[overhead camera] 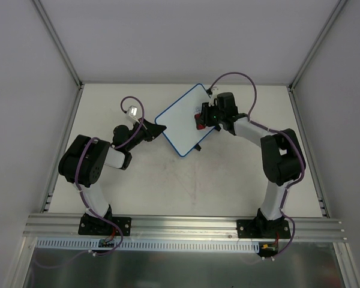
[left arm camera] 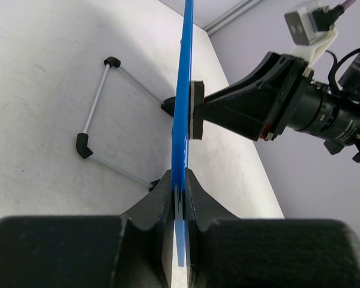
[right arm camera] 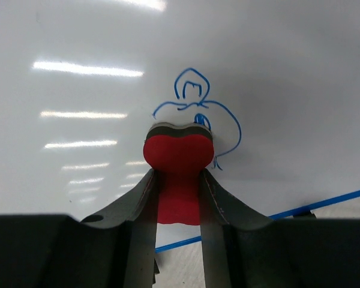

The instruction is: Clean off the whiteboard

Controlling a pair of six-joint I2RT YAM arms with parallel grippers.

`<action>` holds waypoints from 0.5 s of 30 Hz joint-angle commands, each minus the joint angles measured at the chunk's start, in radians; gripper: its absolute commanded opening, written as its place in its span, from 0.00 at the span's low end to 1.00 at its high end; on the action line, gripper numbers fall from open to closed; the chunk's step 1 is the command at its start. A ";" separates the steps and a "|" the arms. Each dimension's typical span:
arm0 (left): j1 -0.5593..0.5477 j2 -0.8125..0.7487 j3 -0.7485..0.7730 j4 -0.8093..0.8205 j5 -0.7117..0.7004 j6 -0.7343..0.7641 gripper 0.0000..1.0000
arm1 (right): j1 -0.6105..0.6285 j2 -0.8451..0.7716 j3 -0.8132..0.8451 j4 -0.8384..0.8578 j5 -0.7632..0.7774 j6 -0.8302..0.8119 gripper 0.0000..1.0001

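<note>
Listing from the left, we enter first the left claw (overhead camera: 158, 127), clenched on the near rim of the whiteboard (overhead camera: 183, 120). Its wrist view shows both fingers (left arm camera: 159, 198) pinching the blue edge (left arm camera: 183, 90). We judge this grip serves to brace the board against the push of wiping.

Next, the whiteboard itself sits at the middle rear of the tabletop (overhead camera: 168, 186), angled between the two arms with its face turned toward the right arm. A wire stand (left arm camera: 99, 102) is folded out behind it. Whether the stand or the left claw carries the weight, we cannot say for certain from these angles.

Next, a blue doodle (right arm camera: 195, 114) is on the board face, its loops and outer curve mostly unwiped.

Next, the red eraser (right arm camera: 178, 153) has its dark felt pad (left arm camera: 196, 111) pressed flat to the board at the lower middle of the drawing.

Last, the right claw (right arm camera: 178, 177) is closed on the eraser's narrow waist, leaving the broad head free to rub. We take the wiping as barely begun, since most of the marks remain.
</note>
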 commanded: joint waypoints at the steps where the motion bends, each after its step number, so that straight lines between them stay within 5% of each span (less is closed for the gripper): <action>1: -0.020 -0.009 -0.003 0.109 0.060 0.039 0.00 | 0.032 0.049 0.122 -0.026 -0.022 -0.004 0.00; 15: -0.018 -0.009 0.000 0.108 0.063 0.040 0.00 | 0.036 0.133 0.400 -0.195 0.021 -0.037 0.00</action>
